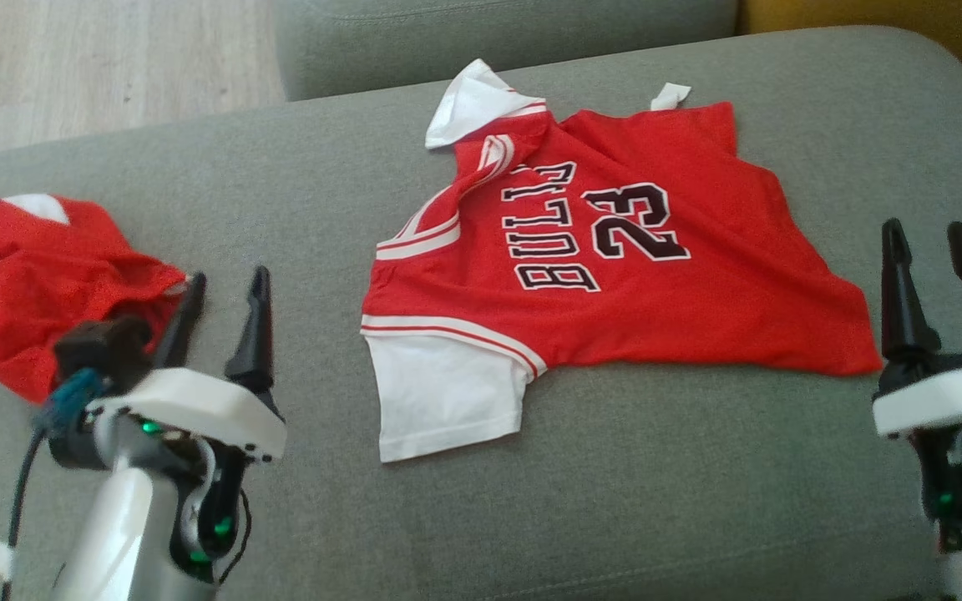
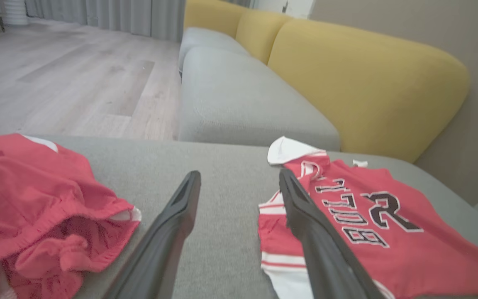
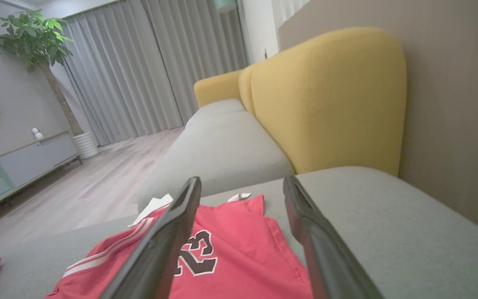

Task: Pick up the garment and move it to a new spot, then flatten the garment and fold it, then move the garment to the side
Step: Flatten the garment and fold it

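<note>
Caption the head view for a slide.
Red jersey spread on grey sofa cushion; left gripper and right gripper open, empty, either side; second red garment crumpled at left.

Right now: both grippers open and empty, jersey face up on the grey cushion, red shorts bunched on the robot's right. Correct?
One thing is off: the red shorts are bunched on the robot's left, beside the left gripper, as the head view shows. The rest stands: left and right gripper open and empty, jersey face up on the grey cushion.
</note>
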